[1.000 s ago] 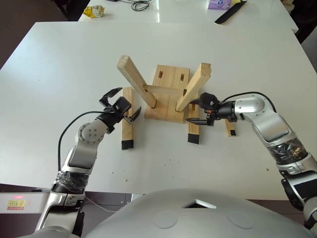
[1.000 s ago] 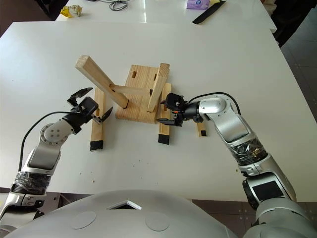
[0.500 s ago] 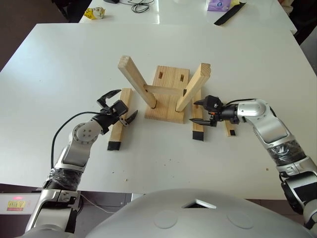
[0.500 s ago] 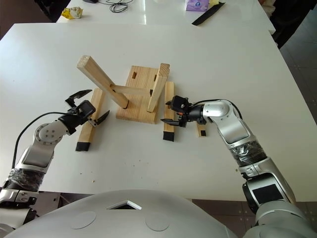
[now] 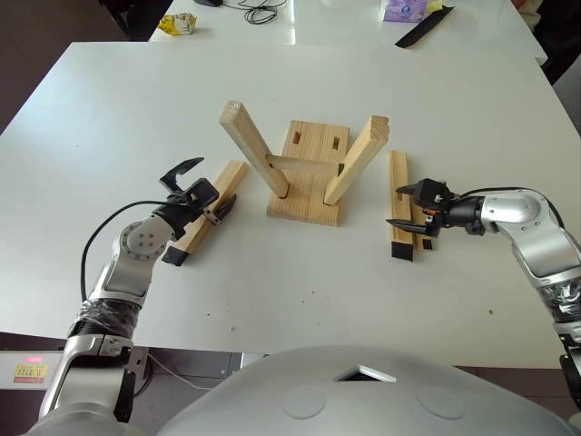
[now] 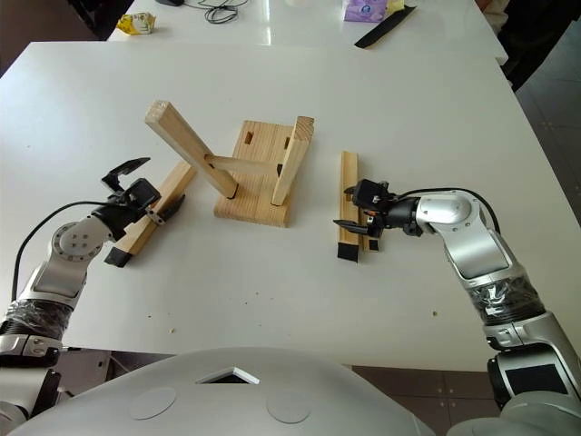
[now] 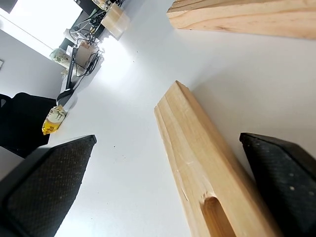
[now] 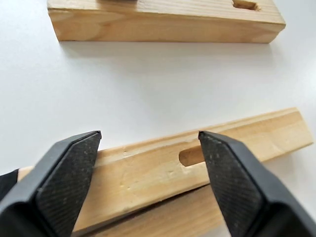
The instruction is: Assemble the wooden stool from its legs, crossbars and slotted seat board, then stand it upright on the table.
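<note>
Desk (image 5: 136, 109): white, carrying all the stool parts.
Seat board (image 5: 307, 195): flat on the desk at centre, with two open slots (image 5: 315, 139) at the far end.
Fitted legs: left fitted leg (image 5: 254, 148) and right fitted leg (image 5: 357, 159) stand in the near slots, each leaning outward.
Crossbar (image 5: 304, 164): spans between the two fitted legs, low down.
Left loose leg (image 7: 197, 148): flat on the desk, left of the seat board, black-capped end nearest the robot.
Left hand (image 5: 204, 186): spread, one finger on either side of the left loose leg, not closed on it.
Right loose leg (image 5: 397, 177): flat on the desk, right of the seat board and well apart from it.
Right hand (image 6: 346, 207): spread across the right loose leg, both fingers over it, spaced along its length; contact cannot be told.
Shorter wooden piece (image 8: 163, 215): seemingly lies just beside the right loose leg, mostly hidden.
</note>
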Motion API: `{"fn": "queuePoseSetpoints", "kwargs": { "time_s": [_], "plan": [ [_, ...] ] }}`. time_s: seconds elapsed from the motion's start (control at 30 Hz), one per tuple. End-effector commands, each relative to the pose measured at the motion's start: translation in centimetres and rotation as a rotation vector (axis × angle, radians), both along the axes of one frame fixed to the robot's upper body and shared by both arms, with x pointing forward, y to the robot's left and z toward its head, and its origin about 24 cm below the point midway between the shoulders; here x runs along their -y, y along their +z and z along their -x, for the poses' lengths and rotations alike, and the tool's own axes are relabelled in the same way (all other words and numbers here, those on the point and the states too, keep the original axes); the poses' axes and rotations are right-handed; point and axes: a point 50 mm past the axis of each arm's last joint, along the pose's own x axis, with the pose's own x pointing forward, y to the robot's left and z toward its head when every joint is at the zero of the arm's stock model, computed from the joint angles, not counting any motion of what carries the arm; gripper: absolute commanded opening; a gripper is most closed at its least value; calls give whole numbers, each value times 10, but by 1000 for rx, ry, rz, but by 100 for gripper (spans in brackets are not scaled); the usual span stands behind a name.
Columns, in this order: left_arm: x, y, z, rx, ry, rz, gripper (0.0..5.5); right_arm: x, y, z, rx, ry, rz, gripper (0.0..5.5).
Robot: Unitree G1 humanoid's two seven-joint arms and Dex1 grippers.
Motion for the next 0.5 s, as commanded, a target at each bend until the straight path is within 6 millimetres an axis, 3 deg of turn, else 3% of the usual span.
{"fn": "queuePoseSetpoints", "kwargs": {
  "time_s": [0.03,0.23,0.37,0.5],
  "plan": [
    [-4,-7,-1,-37,30,-26,540,3,1,-4,-49,-80,-35,365],
    [8,4,-16,18,26,9,540,-4,32,-50,119,-187,-122,365],
    [24,20,-21,58,-34,60,540,12,45,-77,209,-314,-107,365],
    [23,29,-17,42,-83,65,540,28,50,-96,249,-408,-97,365]
  ]
}}
